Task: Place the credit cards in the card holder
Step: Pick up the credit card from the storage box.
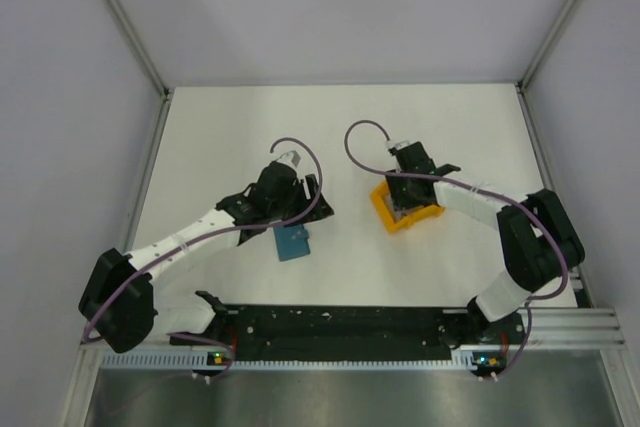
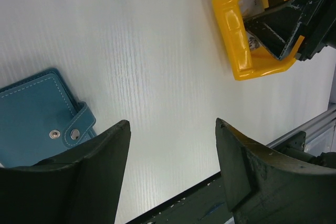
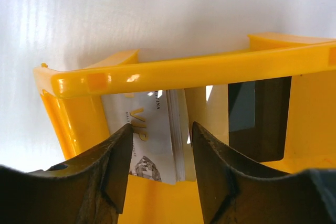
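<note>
white table (image 1: 230, 127): carries all items listed below.

left arm (image 1: 190, 237): reaches in over the table's middle. right arm (image 1: 520, 237): bends in from the right, wrist over the tray.

orange tray (image 1: 383, 209): rests on the table right of centre, well apart from the holder.

left gripper (image 2: 172, 127): jaws wide apart, nothing between them but bare table. it hangs just beside the holder, and one finger hides the holder's near corner in the wrist view.

right gripper (image 3: 161, 129): jaws fairly narrow, lowered inside the tray, one finger on each side of the cards. a thin gap shows at the right finger; no firm clamp seen.

card holder (image 2: 31, 114): teal, flat on the table left of centre, snap strap visible.

credit cards (image 3: 157, 114): a small stack standing on edge inside the tray, pale "vip" card facing the camera.
</note>
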